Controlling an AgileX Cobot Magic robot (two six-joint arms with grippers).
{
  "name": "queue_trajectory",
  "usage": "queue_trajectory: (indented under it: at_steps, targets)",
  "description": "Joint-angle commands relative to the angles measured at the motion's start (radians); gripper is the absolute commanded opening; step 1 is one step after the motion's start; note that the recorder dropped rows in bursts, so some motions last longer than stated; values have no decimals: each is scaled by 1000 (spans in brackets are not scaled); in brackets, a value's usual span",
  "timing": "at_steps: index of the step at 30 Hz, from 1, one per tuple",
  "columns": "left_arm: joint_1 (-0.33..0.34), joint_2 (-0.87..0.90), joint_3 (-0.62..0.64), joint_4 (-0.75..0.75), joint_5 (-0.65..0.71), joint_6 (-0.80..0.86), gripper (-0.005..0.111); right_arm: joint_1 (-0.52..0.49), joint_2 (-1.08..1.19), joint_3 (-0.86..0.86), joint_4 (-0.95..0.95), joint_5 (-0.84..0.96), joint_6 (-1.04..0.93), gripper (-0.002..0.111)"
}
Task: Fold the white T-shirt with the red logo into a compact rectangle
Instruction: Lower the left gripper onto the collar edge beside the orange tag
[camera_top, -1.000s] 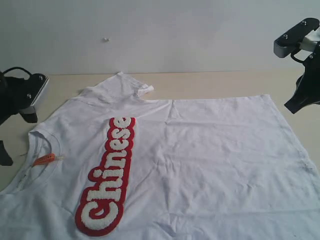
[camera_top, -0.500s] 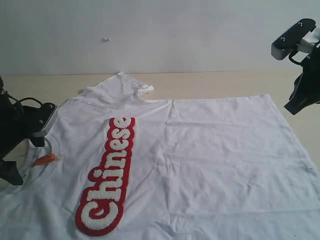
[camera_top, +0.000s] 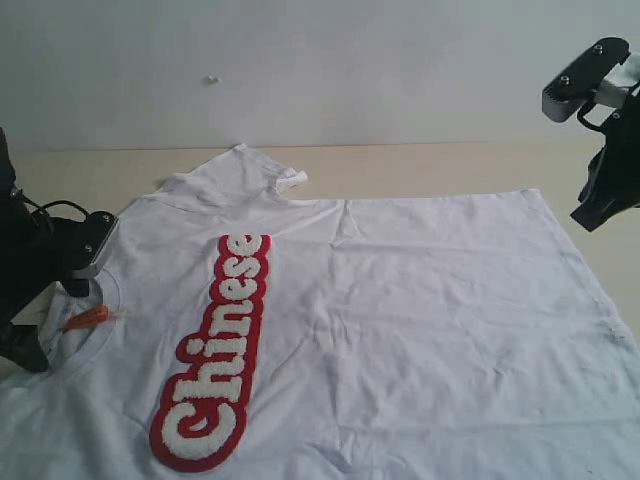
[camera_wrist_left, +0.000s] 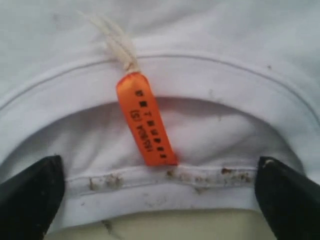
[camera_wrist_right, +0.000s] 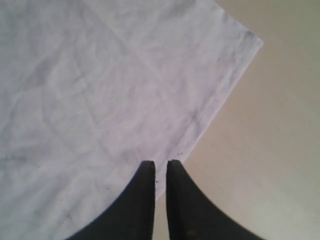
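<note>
**Left claw spread at the collar, right claw closed over the hem**

The left gripper (camera_wrist_left: 160, 197) has its jaws spread wide, one finger to each side of the ribbed collar (camera_wrist_left: 210, 80), with the orange neck tag (camera_wrist_left: 145, 120) lying between them. The right gripper (camera_wrist_right: 160, 167) has its jaws nearly together, holds nothing, and hangs over the shirt's hem edge. In the exterior view the white T-shirt (camera_top: 420, 300) lies spread on the table (camera_top: 450, 165), collar at nine o'clock and hem at three. The red logo (camera_top: 215, 350) sits toward seven o'clock.
</note>
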Motion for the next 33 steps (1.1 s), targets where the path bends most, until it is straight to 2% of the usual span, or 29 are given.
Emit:
queue_trajectory:
  at_steps: [1, 17, 23, 29, 33]
  targets:
    - [42, 25, 9, 55, 63, -47, 105, 2, 1, -10, 4, 30, -88, 11]
    - [46, 25, 9, 55, 60, -47, 105, 2, 1, -10, 6, 22, -104, 11]
    - [46, 25, 9, 55, 60, -47, 105, 2, 1, -10, -3, -35, -102, 11]
    - [46, 25, 9, 55, 60, -47, 105, 2, 1, -10, 112, -110, -104, 11]
    - [46, 25, 9, 55, 60, -47, 105, 2, -1, -10, 108, -92, -104, 11]
